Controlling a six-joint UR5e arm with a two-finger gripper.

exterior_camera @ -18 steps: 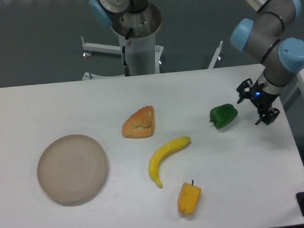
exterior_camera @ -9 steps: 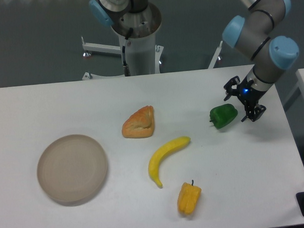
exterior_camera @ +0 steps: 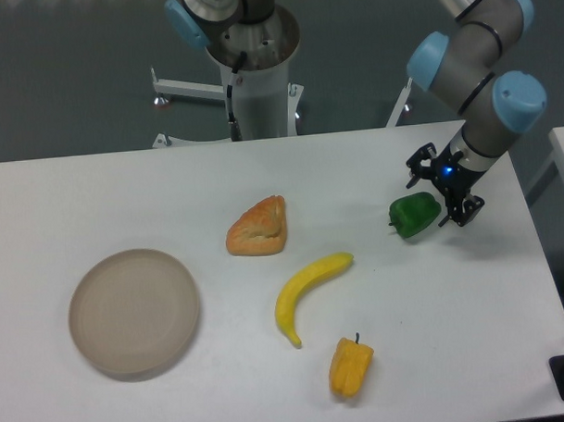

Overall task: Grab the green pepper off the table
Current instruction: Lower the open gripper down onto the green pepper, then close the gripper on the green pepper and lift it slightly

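Camera: gripper spread open beside green pepper near table edge.

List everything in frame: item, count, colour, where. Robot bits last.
green pepper: 1, dark green, right part of the table, lying just left of the gripper
banana: 1, yellow, centre of the table
yellow pepper: 1, yellow-orange with dark stem, front centre
bread piece: 1, orange-brown, centre, left of the green pepper
plate: 1, beige, round, front left
table: 1, white
arm base: 1, grey and blue, behind the table
arm: 1, grey with blue joints, upper right
gripper: 1, black, fingers spread, beside the green pepper, not holding it
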